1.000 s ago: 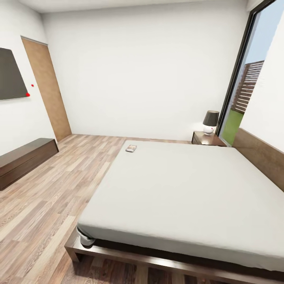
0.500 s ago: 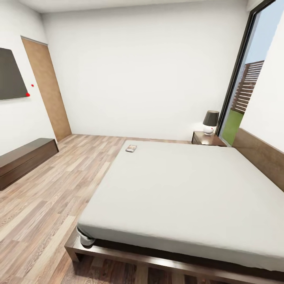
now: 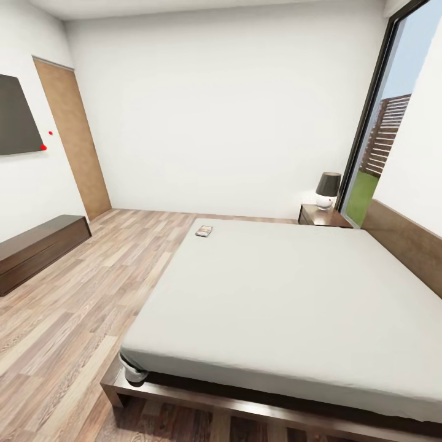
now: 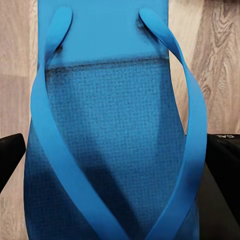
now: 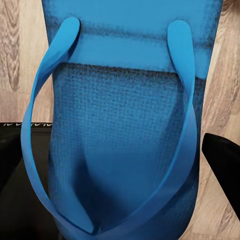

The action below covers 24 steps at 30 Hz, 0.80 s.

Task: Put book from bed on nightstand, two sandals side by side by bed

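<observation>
Bed (image 3: 294, 294): large white mattress on a dark wooden frame, filling the head view from centre out to 4 o'clock; low wooden headboard along its 3 o'clock side.
Book (image 3: 204, 231): small and thin, lying flat on the mattress near the far corner, at about 11 o'clock from the bed's middle.
Nightstand (image 3: 319, 216): dark reddish wood, just beside the bed's far end at about 1 o'clock, next to the tall window (image 3: 393, 123); a lamp (image 3: 327, 189) with a dark shade stands on it.
Left sandal (image 4: 115, 140): blue flip-flop seen close in the left wrist view, straps up, wood-plank floor (image 4: 220, 55) behind it.
Left gripper (image 4: 115, 170): black fingers (image 4: 222, 180) show on either side of the sandal's sole; they appear to pinch it, with contact partly hidden.
Right sandal (image 5: 125, 130): blue flip-flop close in the right wrist view, straps facing the camera, over plank floor.
Right gripper (image 5: 120, 165): black fingers (image 5: 222, 160) flank the sandal, apparently clamped against its edges.
Room: white walls, brown door (image 3: 73, 147) at 10 o'clock, long dark cabinet (image 3: 37, 248) at 9 o'clock under a dark wall screen (image 3: 17, 116).
</observation>
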### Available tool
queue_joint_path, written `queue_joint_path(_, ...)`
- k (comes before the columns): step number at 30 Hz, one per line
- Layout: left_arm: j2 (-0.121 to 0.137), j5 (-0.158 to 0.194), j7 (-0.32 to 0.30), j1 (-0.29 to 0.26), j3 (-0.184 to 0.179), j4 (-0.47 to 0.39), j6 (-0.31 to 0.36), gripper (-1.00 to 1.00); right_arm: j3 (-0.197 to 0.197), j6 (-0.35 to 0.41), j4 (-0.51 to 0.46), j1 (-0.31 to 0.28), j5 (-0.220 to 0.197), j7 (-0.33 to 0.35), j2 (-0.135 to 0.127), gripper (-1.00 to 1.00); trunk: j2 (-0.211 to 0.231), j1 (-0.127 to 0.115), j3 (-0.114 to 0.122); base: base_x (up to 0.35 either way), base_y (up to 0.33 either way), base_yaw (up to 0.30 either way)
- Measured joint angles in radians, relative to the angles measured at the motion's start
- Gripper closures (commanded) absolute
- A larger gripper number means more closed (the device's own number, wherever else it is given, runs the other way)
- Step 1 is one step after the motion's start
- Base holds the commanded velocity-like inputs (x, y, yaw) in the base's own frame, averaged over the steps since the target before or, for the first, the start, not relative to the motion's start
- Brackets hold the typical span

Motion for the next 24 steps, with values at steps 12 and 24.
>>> queue_joint_path(12, 0.000, -0.001, -0.003, 0.000, -0.001, 0.000, 0.000, 1.00, 0.000, 0.000, 0.000, 0.000, 0.000, -0.001, 0.001, 1.00, 0.084, -0.046, 0.038, 0.000, 0.000, 0.000)
queue_joint_path(24, -0.001, -0.001, -0.001, 0.000, -0.002, -0.002, 0.010, 1.00, 0.002, 0.000, 0.000, 0.000, 0.001, 0.000, 0.002, 1.00, 0.168, -0.092, 0.075, 0.000, 0.000, 0.000)
